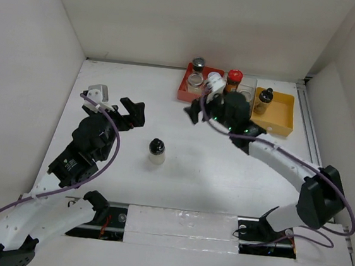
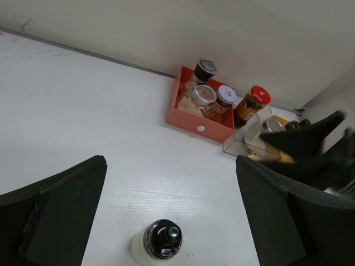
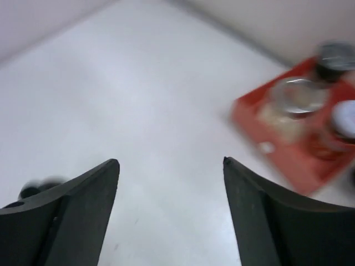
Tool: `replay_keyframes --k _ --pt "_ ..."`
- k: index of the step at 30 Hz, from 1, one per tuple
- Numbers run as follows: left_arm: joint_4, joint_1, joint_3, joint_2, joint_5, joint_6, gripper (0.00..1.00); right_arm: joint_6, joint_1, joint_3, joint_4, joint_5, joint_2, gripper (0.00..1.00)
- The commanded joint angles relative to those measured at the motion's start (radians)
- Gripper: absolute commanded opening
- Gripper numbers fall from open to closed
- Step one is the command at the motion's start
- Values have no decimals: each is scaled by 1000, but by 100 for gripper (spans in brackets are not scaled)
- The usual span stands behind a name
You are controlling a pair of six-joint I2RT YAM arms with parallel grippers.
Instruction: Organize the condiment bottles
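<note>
One black-domed condiment bottle (image 1: pixel 156 151) (image 2: pixel 159 242) stands alone mid-table. My left gripper (image 1: pixel 136 114) (image 2: pixel 171 160) hangs open to its left, nothing between its fingers, the bottle low between them in the left wrist view. Three jars sit in the red tray (image 1: pixel 183 90) (image 2: pixel 195 125): a black-lidded one (image 2: pixel 204 67), a clear silver-lidded one (image 2: pixel 203 95) and a white-capped one (image 2: pixel 224 95). Beside it stands a red-lidded jar (image 1: pixel 234 80) (image 2: pixel 256 98). Another dark-topped bottle (image 1: pixel 264 101) stands in the yellow tray (image 1: pixel 283 122). My right gripper (image 1: pixel 198 110) (image 3: pixel 170 160) is open and empty, just in front of the red tray.
A clear tray (image 2: pixel 238 145) lies between the red and yellow trays with a silver-lidded jar (image 2: pixel 270 126) in it. White walls close in the table on the left, back and right. The right arm (image 1: pixel 276 159) stretches across the right half of the table.
</note>
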Motion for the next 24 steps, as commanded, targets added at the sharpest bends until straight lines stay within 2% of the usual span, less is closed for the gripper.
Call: replay_keyframes --k 1,4,7,14,18,24 --pt "40 1 2 -10 -16 9 100 -93 157 -89 -13 -108 14 85" --pt "40 1 2 -10 -16 9 100 -119 252 -143 -13 -108 -15 99" --pt "40 1 2 -10 -16 9 100 -119 263 -168 -25 -180 25 99" --pt "31 1 2 -1 -7 9 100 -155 353 -45 -35 -180 204 99" --pt "40 1 2 -1 -7 9 100 -164 363 37 -35 -203 252 99" --pt "40 1 2 -10 -7 9 100 -164 363 73 -35 -203 333 99"
